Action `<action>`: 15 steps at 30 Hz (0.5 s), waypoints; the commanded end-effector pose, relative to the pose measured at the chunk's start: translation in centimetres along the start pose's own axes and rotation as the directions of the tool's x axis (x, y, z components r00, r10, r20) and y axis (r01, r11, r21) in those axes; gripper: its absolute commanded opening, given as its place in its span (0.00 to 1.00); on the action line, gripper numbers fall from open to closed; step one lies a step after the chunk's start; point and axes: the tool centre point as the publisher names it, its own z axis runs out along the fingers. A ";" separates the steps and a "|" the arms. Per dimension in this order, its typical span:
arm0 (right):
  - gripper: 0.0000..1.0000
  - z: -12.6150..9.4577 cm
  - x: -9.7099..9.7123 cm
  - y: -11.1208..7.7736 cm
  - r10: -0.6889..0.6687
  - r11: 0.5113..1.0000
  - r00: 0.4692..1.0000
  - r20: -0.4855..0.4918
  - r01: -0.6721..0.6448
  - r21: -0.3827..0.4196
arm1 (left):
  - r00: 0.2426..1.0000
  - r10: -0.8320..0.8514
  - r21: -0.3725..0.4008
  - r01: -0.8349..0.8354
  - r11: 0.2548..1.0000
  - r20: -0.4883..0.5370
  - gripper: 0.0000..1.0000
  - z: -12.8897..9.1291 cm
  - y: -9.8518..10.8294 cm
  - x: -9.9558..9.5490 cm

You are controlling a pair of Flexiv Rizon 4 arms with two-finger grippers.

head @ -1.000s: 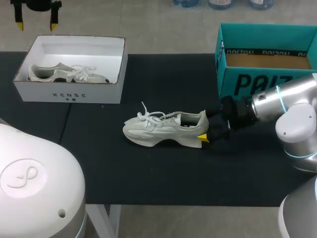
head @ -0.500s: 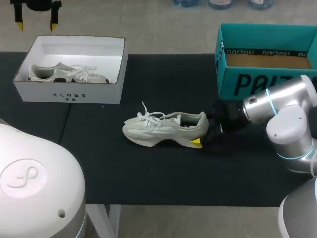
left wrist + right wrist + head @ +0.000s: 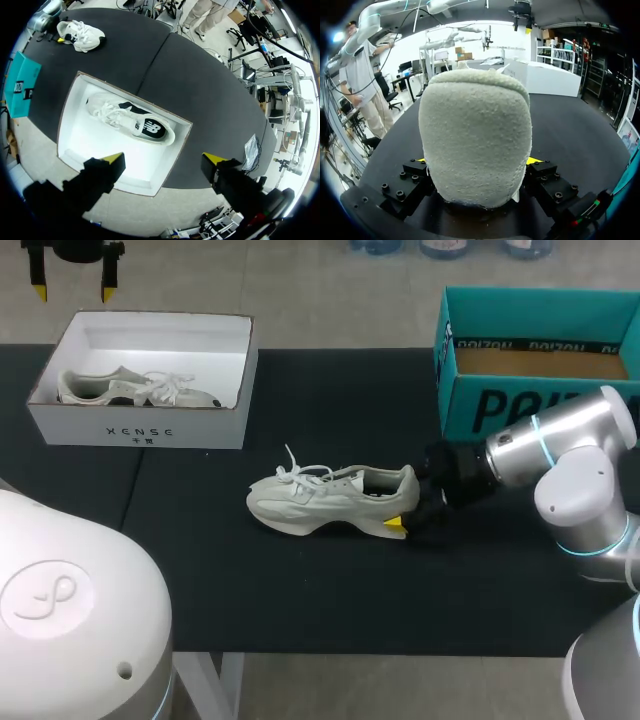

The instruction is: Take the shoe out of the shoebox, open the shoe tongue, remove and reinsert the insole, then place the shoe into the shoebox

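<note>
right gripper (image 3: 408, 512) (image 3: 479, 161): fingers spread wide, one to each side of the heel of the shoe (image 3: 325, 502) (image 3: 475, 140), the heel sitting between them; firm contact on both sides is not evident. one yellow tip shows at the near side of the heel in the head view. the right arm (image 3: 560, 455) comes in low over the table (image 3: 300, 590). the shoe lies on its sole outside the white shoebox (image 3: 140, 430) (image 3: 90, 145), near that box's front right corner, toe end toward the box, heel away from it, laces loose. left gripper (image 3: 72, 288) (image 3: 164, 160): fingers spread, holding nothing, raised above the white shoebox and just past its far left edge. inside the white shoebox a second shoe (image 3: 130, 390) (image 3: 132, 120) lies on its side along the near wall. a teal box (image 3: 500, 405) (image 3: 22, 85), open at the top, stands well apart from the white shoebox, toward the right arm's side. surface: matte black, with a seam (image 3: 132, 490) (image 3: 155, 60) running under the white shoebox's right portion. a small pale crumpled item (image 3: 250, 147) lies on the black surface well apart from the white shoebox; too small to identify.
</note>
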 end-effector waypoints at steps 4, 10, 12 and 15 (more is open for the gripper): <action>0.00 0.7 0.0 -0.2 0.001 1.000 1.000 -0.001 -0.001 0.002 | 1.000 0.001 0.001 -0.001 1.000 -0.003 1.00 -0.1 0.1 0.0; 0.00 0.7 0.0 -0.2 0.001 1.000 1.000 -0.001 -0.001 0.002 | 1.000 0.001 0.001 -0.001 1.000 -0.003 1.00 -0.1 0.1 0.0; 0.00 0.7 0.0 -0.2 0.001 1.000 1.000 -0.001 -0.001 0.002 | 1.000 0.001 0.001 -0.001 1.000 -0.003 1.00 -0.1 0.1 0.0; 0.00 0.7 0.0 -0.2 0.001 1.000 1.000 -0.001 -0.001 0.002 | 0.999 -0.008 -0.034 0.006 0.999 -0.048 1.00 -0.4 -0.4 -2.4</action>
